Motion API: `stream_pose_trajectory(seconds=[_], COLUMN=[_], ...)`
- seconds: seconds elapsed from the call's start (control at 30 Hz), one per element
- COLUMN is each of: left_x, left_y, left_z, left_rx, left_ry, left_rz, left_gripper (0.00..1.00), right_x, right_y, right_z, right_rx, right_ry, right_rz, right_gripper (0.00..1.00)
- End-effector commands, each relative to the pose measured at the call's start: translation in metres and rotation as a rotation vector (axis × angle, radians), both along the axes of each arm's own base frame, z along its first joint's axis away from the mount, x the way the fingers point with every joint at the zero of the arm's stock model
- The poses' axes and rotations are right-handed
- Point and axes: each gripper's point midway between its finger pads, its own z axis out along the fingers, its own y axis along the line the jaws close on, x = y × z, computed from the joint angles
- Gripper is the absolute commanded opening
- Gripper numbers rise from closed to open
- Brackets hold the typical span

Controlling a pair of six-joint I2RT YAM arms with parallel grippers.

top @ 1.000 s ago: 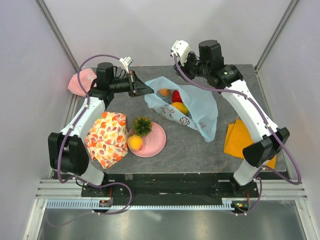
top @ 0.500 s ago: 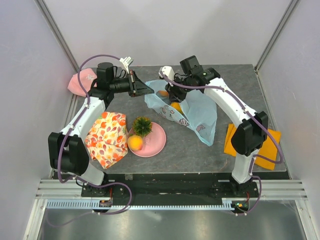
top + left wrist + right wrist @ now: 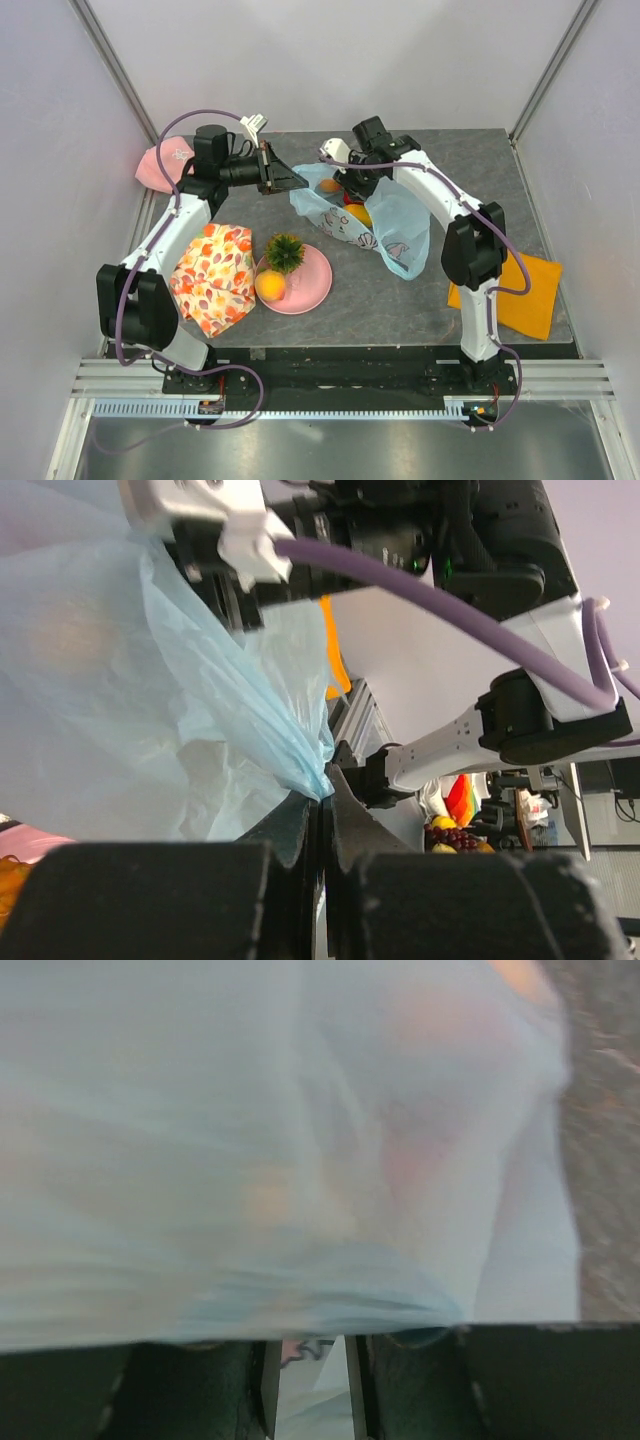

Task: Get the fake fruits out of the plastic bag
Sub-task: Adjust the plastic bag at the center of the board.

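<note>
Top external: right tool [image 3: 348,190] reaches down inside plastic bag [image 3: 405,225].

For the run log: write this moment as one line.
left claw shut on plastic bag edge | right claw open at bag mouth | orange, pineapple on plate | mango in bag

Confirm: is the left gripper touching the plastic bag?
Touching. In the left wrist view, the left gripper is shut on a bunched fold of the plastic bag, pinched between its tips.
</note>
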Motion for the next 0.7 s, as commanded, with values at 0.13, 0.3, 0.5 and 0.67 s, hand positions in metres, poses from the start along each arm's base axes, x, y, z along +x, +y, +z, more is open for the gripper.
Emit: stream_pose_trajectory(seconds=[0.13, 0.3, 0.5, 0.67], left_x=[-0.005, -0.009, -0.011, -0.012], left_y=[-0.001, -0.004, -0.011, -0.021], left_z=[0.018, 0.016, 0.011, 0.005], left_rx=[-0.035, -0.036, -0.035, -0.028], left_ry=[-0.029, -0.032, -0.021, -0.008], left_rz=[-0.041, -0.061, -0.087, -0.117], left_gripper=[0.02, 0.02, 0.02, 0.02], right_x=[0.071, 0.087, 0.099, 0.102], right_y=[-0.040, -0.051, -0.051, -0.042], right_z=[0.003, -0.012, -0.023, -0.015], right_rx=[-0.117, -0.135, -0.086, 0.009], right_ry=[-0.155, -0.145, -0.109, -0.078], right_rz=[-0.123, -0.193, -0.253, -0.289], right_gripper=[0.45, 0.59, 0.80, 0.83])
